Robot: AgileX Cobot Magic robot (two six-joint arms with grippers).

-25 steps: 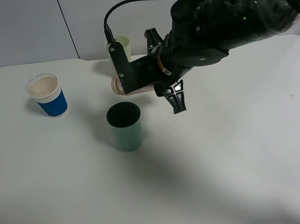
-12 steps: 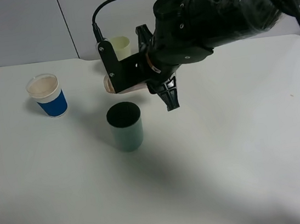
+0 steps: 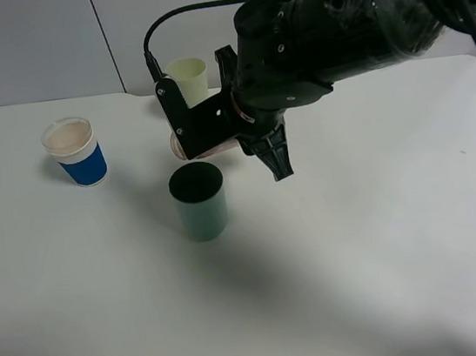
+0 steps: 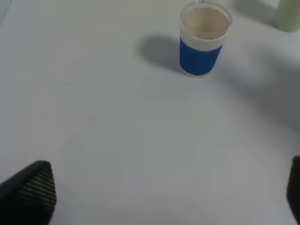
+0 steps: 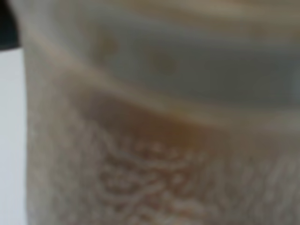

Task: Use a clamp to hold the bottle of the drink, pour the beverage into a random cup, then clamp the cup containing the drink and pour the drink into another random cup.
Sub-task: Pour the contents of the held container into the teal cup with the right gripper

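1. Right claw (image 3: 219,132): read as clamped tight round bottle (image 3: 204,152) at mid-body. In right wrist view, expect only blurred bottle wall (image 5: 154,140), very close.
2. Note bottle as clear of table (image 3: 363,258) and tipped near level. Take long axis as running across exterior view, mouth end pointing toward left arm's side.
3. Locate teal cup (image 3: 199,202) upright, just in front of and below mouth end. Judge mouth as at or just behind far rim, not surely over opening. No stream visible.
4. For pour, expect need to bring mouth forward over teal cup, then dip mouth end lower.
5. Left claw (image 4: 161,192): read as spread wide, holding nothing. Find blue cup (image 4: 202,51) upright ahead of it; no bottle in its view.
6. Judge right arm as nearer to teal cup.
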